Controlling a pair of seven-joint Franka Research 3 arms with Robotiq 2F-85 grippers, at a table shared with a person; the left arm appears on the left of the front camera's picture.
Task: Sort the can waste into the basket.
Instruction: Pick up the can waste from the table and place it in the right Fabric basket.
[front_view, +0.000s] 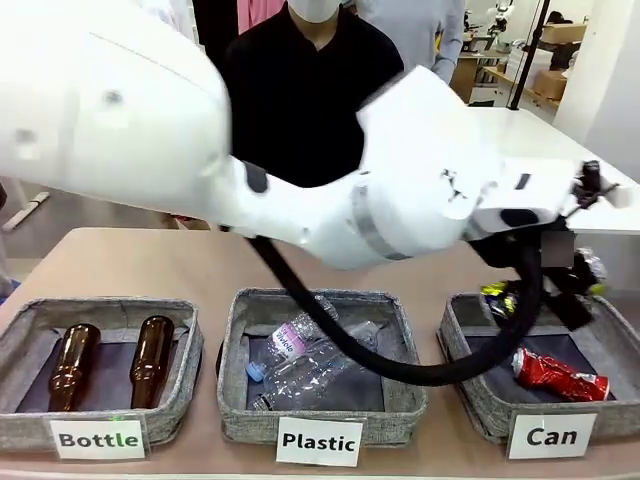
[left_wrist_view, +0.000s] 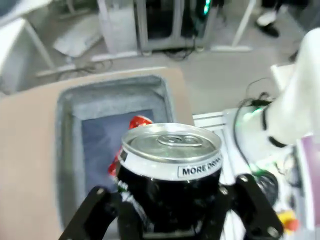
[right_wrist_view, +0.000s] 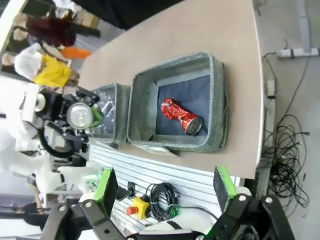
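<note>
The left gripper (left_wrist_view: 170, 200) grips the dark can (left_wrist_view: 170, 172) on its side above the "Can" basket (front_view: 478, 395), at the table's right end by its near edge. The crushed red can (front_view: 560, 374) lies on the basket's dark base, toward its right wall. The right gripper (right_wrist_view: 165, 192) hangs wide open, holding nothing.

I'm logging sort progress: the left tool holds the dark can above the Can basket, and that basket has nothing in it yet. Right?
Not quite. The left tool does hold the dark can above the Can basket, but the basket is not bare: the crushed red can already lies inside, as the front view shows. The right wrist view shows it too.
</note>
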